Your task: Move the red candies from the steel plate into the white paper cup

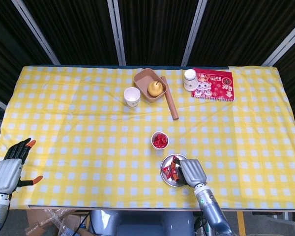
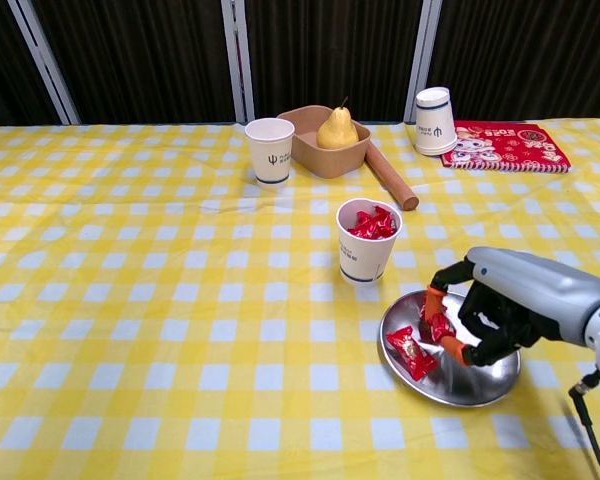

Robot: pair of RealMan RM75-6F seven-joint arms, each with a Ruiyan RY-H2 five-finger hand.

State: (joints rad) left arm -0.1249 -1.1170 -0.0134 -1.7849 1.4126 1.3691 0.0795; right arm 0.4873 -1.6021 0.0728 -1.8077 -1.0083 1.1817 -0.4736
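Note:
The steel plate (image 2: 472, 381) (image 1: 165, 176) lies near the table's front edge, right of centre. My right hand (image 2: 505, 300) (image 1: 191, 170) hovers over it and pinches a red candy (image 2: 440, 328) between thumb and a finger, just above the plate. Another red candy (image 2: 411, 351) lies on the plate's left side. The white paper cup (image 2: 366, 257) (image 1: 160, 140) stands upright just behind the plate, with several red candies in it. My left hand (image 1: 11, 166) rests far off at the front left corner, fingers apart and holding nothing; the chest view does not show it.
At the back stand an empty white cup (image 2: 270, 150), a brown tray (image 2: 312, 150) holding a pear (image 2: 337, 129), a wooden rolling pin (image 2: 390, 176), an upturned white cup (image 2: 433, 120) and a red book (image 2: 505, 145). The yellow checked cloth covers the table.

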